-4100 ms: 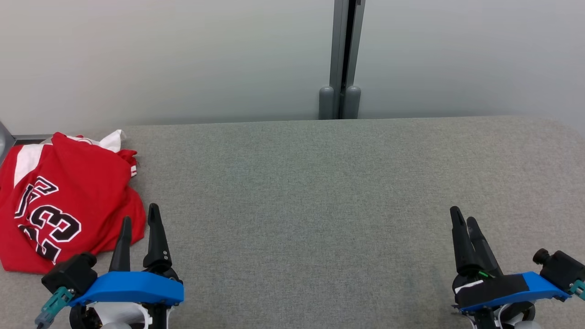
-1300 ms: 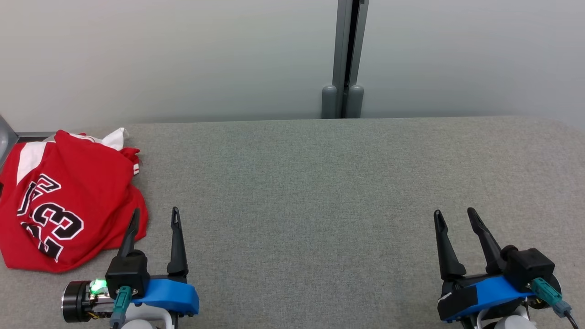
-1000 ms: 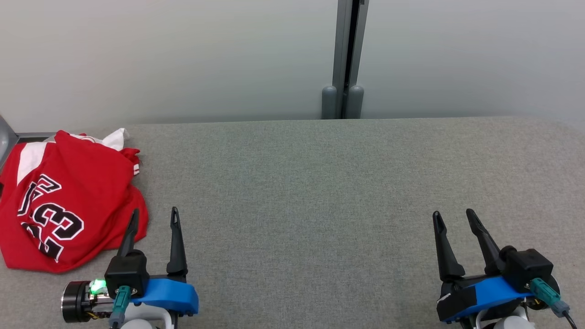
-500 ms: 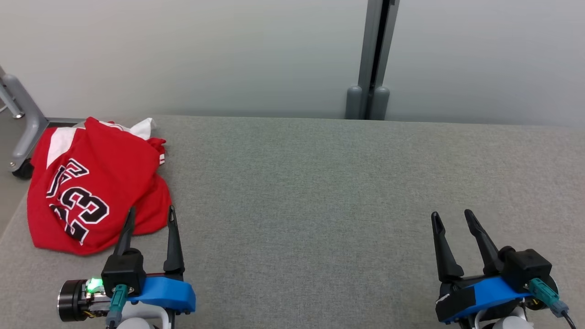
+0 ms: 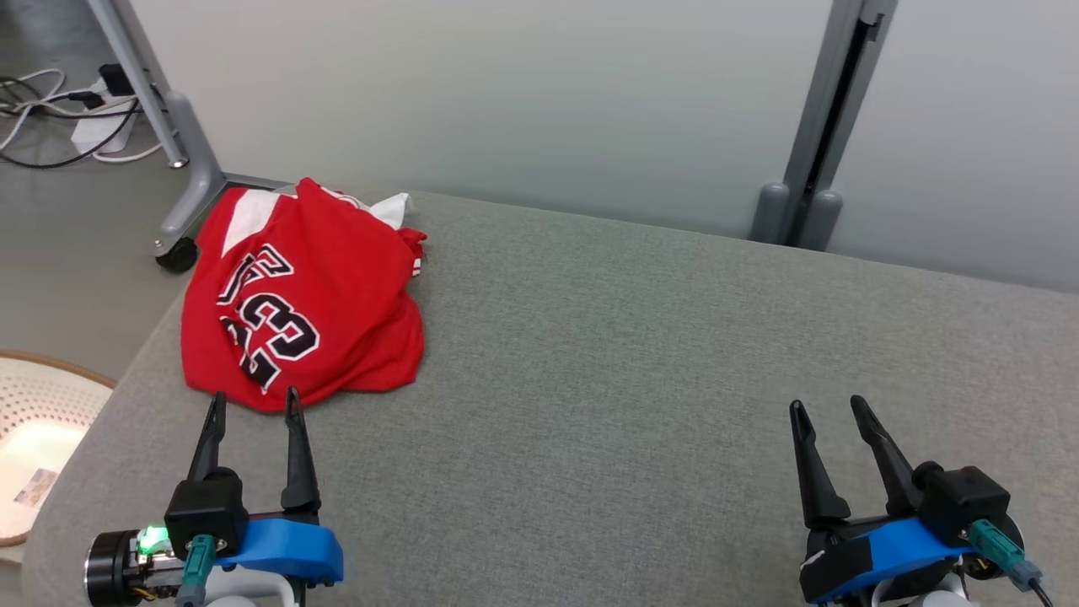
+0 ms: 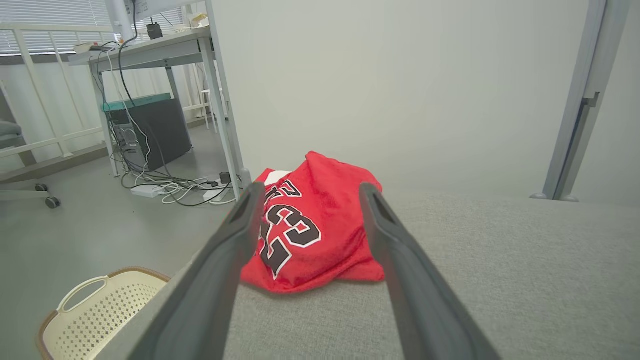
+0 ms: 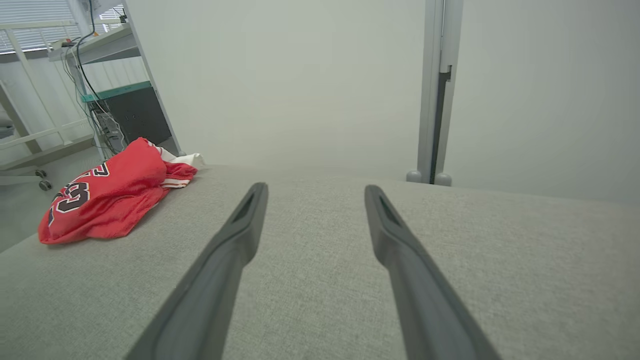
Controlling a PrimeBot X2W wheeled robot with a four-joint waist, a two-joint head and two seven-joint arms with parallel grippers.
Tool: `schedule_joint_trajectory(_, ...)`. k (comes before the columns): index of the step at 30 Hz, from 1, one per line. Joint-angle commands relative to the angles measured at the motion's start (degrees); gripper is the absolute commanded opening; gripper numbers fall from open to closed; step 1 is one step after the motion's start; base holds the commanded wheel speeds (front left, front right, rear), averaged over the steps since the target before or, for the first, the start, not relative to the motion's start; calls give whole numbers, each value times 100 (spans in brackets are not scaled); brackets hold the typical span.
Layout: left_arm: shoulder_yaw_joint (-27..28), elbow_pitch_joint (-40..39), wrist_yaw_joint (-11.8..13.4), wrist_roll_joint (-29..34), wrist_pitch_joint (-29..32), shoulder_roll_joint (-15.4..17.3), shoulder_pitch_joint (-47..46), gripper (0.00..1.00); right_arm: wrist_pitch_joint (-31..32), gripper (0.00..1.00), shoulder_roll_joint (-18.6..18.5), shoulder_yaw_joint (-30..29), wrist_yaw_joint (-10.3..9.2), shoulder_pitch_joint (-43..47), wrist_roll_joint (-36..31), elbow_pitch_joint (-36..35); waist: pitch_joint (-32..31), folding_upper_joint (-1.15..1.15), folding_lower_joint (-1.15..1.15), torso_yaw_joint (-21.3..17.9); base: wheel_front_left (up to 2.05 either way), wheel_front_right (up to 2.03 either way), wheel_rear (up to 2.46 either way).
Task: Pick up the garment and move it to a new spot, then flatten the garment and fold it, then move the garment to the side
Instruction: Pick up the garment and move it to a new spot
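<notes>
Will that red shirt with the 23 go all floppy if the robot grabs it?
Probably floppy: the red shirt lies crumpled in soft folds, so it should droop from wherever it's pinched. It looks thin, so likely light. Pushed across the grey cloth surface, it would probably bunch up, not slide.

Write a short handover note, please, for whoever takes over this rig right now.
Left claw: open, empty, pointing at the near edge of the red jersey.
Right claw: open, empty, over the grey padded surface on the robot's right.
Jersey: crumpled in a heap at the surface's far left corner.
Done: nothing yet; the jersey is not grasped.
Left: pick it up, move it, flatten, fold, set it aside.
</notes>
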Motion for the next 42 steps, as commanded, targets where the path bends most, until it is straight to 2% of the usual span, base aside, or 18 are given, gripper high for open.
schedule_joint_trajectory(1,20,-21,17,-17,-27,27,16,100,-20,100,-35,7,1,39,15,-7,66,0,0,187,0,0,0)
schedule_joint_trajectory(13,164,-87,53,-86,-27,102,77,100,-20,100,-35,29,1,50,14,-25,130,0,0,1008,0,0,0)
schedule_joint_trajectory(21,230,-149,103,-125,-26,134,164,100,-20,100,-35,83,1,1,48,19,136,0,0,1190,0,0,0)
schedule_joint_trajectory(27,379,-263,205,-197,-26,115,194,100,-20,100,-35,128,1,-56,12,33,189,0,0,1053,0,0,0)
schedule_joint_trajectory(32,485,-334,165,-279,-26,163,34,100,-20,100,-34,106,1,-121,-76,-10,298,0,0,892,0,0,0)
schedule_joint_trajectory(36,581,-404,141,-326,-26,231,-209,100,-20,100,-35,116,1,-225,-196,-103,498,0,0,609,0,0,0)
schedule_joint_trajectory(42,839,-357,5,-489,-21,469,-1039,100,-20,100,-116,41,1,-429,-365,-392,1050,0,0,134,0,0,0)
